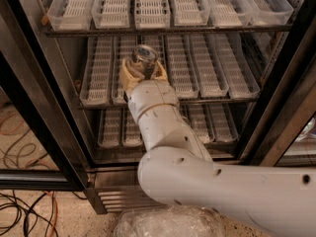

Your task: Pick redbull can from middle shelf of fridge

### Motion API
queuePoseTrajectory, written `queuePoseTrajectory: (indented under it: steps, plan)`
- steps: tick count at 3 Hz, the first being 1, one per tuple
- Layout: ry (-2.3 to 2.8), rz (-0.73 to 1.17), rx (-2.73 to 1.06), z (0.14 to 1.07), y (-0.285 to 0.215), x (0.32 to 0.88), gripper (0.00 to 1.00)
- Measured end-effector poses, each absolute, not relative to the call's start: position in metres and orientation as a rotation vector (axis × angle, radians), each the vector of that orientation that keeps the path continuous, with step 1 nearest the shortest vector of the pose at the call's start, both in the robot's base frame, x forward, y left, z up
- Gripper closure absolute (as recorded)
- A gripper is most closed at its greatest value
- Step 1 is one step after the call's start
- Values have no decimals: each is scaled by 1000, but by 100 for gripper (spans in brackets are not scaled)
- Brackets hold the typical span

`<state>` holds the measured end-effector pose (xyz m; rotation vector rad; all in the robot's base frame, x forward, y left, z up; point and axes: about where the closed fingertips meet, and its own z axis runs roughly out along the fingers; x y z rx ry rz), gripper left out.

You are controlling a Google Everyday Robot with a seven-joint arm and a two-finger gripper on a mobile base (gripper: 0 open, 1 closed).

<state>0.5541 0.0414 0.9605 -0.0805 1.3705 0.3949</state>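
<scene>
- Redbull can (144, 57): upright over a left-of-centre lane tray of the middle shelf (207, 75), silver top facing up.
- Gripper (143, 69): clamped on the can, tan fingers (127, 77) snug against both sides.
- Best raised a touch, then drawn straight back along the lane, upright, clear of the rack above.
- Wrist in line with the lane; white arm (168, 132) reaching in from low right, elbow outside the fridge (61, 93).

High close view down into fridge (111, 194); gripper (143, 72) at middle shelf (213, 79).

Tan gripper (144, 72) around silver redbull can (144, 55), white slotted trays (180, 68)
</scene>
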Motion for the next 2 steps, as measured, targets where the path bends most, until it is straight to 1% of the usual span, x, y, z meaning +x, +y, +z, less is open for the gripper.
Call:
queuePoseTrajectory:
  steps: [1, 2]
  plan:
    - [1423, 522, -113, 950, 46, 530, 100]
    - [1437, 595, -63, 949, 49, 530, 100]
